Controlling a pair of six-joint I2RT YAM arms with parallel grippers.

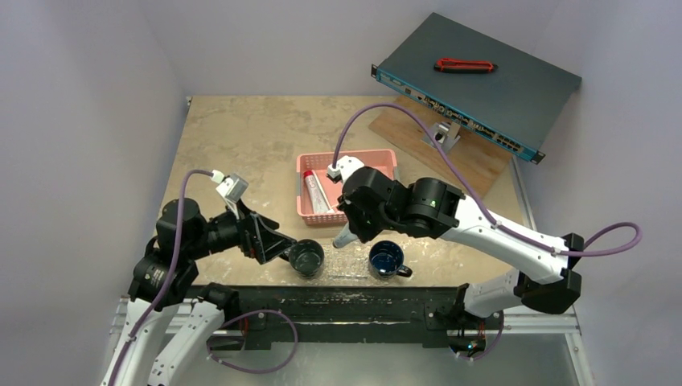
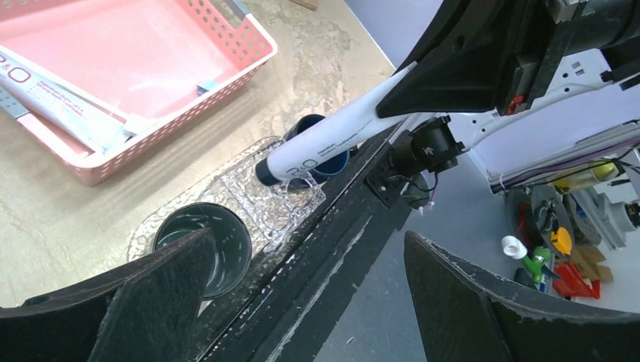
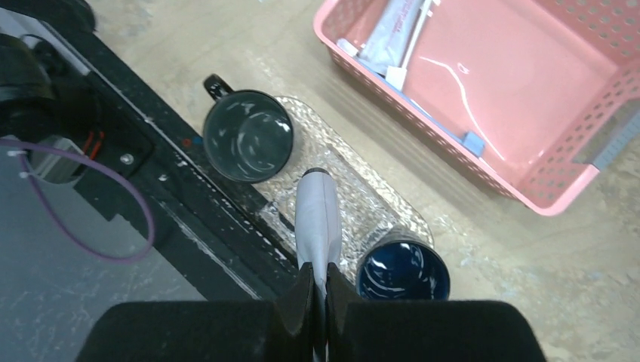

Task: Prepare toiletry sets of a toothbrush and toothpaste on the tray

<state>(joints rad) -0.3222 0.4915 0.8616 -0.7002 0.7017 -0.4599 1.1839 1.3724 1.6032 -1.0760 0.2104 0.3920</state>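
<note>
Toothpaste (image 3: 318, 219) hangs nose-down over the tray (image 3: 370, 204), pinched in the clamped fingers of the right end effector (image 3: 317, 277). It is between a dark mug (image 3: 247, 136) and a blue mug (image 3: 402, 273), and both look empty, so I'd say no set is finished. Beside the dark mug at the tray's left end, the left end effector (image 2: 309, 245) gapes wide and holds nothing. Beyond the tray, the pink basket (image 3: 528, 188) holds a second tube (image 3: 389, 34) and at least one toothbrush (image 3: 417, 34).

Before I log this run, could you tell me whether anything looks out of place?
The dark network switch at the far right corner sits tilted, propped over a wooden board, with a red tool lying on top. Nothing is spilled; the dark mug and blue mug stand upright.
</note>
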